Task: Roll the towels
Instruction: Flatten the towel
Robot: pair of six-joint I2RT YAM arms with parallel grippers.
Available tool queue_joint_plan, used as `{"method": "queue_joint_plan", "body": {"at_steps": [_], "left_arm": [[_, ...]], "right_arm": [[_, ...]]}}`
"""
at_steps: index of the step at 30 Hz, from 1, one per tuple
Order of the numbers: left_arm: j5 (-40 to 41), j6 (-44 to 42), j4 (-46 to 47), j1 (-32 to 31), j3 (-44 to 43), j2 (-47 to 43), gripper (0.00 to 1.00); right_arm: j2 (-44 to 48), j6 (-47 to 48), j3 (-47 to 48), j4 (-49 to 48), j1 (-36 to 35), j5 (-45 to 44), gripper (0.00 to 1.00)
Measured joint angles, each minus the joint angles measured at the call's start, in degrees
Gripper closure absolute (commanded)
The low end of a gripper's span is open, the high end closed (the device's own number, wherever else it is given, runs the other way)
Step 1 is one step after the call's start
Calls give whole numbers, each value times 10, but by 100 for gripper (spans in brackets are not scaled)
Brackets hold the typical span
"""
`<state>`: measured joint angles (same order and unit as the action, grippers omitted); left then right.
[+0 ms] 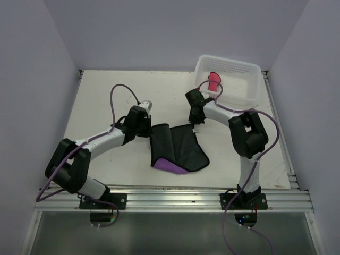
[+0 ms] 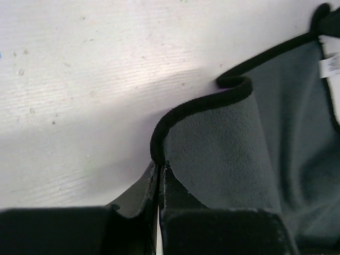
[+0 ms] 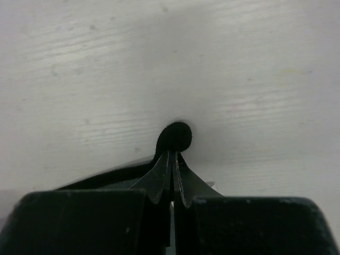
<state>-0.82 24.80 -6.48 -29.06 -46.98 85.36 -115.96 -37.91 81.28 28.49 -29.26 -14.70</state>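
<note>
A purple towel (image 1: 171, 166) with a black upper face (image 1: 183, 146) lies on the table's middle, its far part lifted and partly folded. My left gripper (image 1: 150, 126) is shut on its far left edge; the left wrist view shows the black hem (image 2: 204, 103) and grey-black cloth pinched at the fingertips (image 2: 160, 169). My right gripper (image 1: 194, 121) is shut on the far right corner; the right wrist view shows the black corner (image 3: 174, 137) poking out above the shut gripper (image 3: 172, 159). A pink-red rolled towel (image 1: 214, 81) lies in the white basket.
The white perforated basket (image 1: 243, 91) stands at the far right of the table, just behind my right arm. A white care label (image 2: 332, 65) shows on the towel. Purple-grey walls enclose the table on three sides.
</note>
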Motion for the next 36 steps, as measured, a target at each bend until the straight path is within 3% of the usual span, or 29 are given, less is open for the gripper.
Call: {"method": "queue_joint_plan", "body": {"at_steps": [18,30,32,33,36], "left_arm": [[96,13,-63,0,-2,26,100],[123,9,-65,0,-10,-90,100],[126,5,-65,0,-11,-104,100],[126,5,-65,0,-12,-109,100],[121,1,-65,0,-11,-113,100]], "right_arm": [[111,46,-70,5,38,-7,100],[288,64,-70,8,39,-1,100],[301,68,-71,9,39,6,90],[303,69,-71,10,39,8,71],[299,67,-79,10,39,22,62]]}}
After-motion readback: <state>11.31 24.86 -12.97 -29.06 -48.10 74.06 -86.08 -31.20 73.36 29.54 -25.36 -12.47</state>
